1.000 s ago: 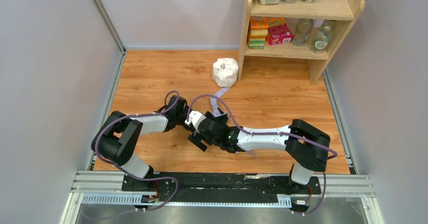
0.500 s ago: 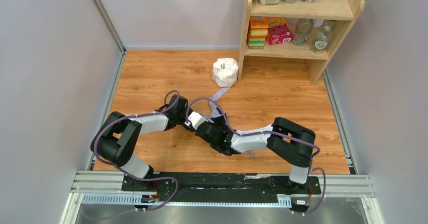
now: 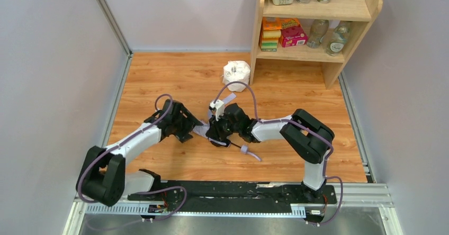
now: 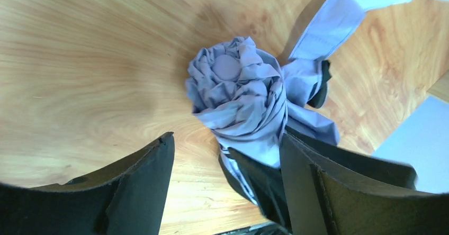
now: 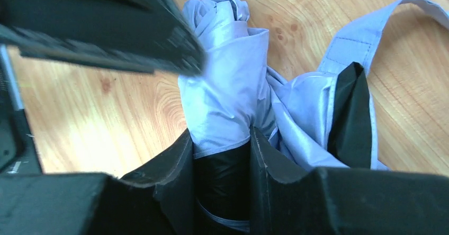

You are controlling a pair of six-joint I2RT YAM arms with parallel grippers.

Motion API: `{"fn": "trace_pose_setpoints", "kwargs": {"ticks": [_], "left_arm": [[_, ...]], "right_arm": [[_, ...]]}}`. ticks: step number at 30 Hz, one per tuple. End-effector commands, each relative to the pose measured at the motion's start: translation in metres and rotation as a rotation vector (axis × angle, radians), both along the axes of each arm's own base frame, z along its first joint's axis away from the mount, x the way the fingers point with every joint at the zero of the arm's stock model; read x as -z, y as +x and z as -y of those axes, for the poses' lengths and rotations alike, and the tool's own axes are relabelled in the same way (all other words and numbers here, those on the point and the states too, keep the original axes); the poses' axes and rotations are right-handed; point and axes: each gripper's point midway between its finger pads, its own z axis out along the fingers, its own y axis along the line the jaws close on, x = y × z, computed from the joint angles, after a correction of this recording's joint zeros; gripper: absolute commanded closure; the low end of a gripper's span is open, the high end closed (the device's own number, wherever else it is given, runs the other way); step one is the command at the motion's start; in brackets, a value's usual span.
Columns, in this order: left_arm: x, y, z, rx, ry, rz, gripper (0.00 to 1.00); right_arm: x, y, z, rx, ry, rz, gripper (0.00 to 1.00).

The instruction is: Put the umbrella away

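- The right tool [image 5: 219, 137] is clamped narrow on the folded umbrella [image 5: 225, 87], with black fabric pinched between its fingers.
- The left tool [image 4: 226, 139] stands wide around the umbrella's bunched end, not gripping it.
- The umbrella lies mid-surface [image 3: 159, 76] between both tools, its handle [image 3: 244, 150] toward the near right.

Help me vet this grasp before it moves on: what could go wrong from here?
1. The right hand pinches only bunched fabric of the umbrella while the left hand stands open, so the umbrella may slide out when lifted.
2. Its loose strap sticks out free and could snag.
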Motion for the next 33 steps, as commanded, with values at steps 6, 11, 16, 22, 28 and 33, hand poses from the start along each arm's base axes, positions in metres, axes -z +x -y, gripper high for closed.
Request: {"fn": "trace_pose_setpoints", "kwargs": {"ticks": [6,11,16,22,28,33], "left_arm": [[-0.049,-0.001,-0.026,0.039,-0.011,0.123,0.21],[-0.033,-0.007,0.001,0.045,-0.195,0.064,0.21],[-0.022,0.000,0.001,-0.032,-0.232,0.073,0.21],[-0.021,0.018,0.007,-0.027,-0.240,0.143,0.21],[-0.023,0.030,0.005,-0.077,-0.223,0.168,0.20],[-0.002,0.033,0.009,-0.075,-0.212,0.121,0.20]], "right_arm": [[0.133,-0.103,0.109,0.026,-0.445,-0.709,1.00],[0.140,-0.096,0.112,0.051,-0.440,-0.749,1.00],[0.140,-0.093,0.107,0.048,-0.422,-0.764,1.00],[0.142,-0.090,0.108,0.050,-0.419,-0.770,1.00],[0.141,-0.085,0.105,0.050,-0.409,-0.764,1.00],[0.141,-0.085,0.105,0.046,-0.406,-0.761,1.00]]}}
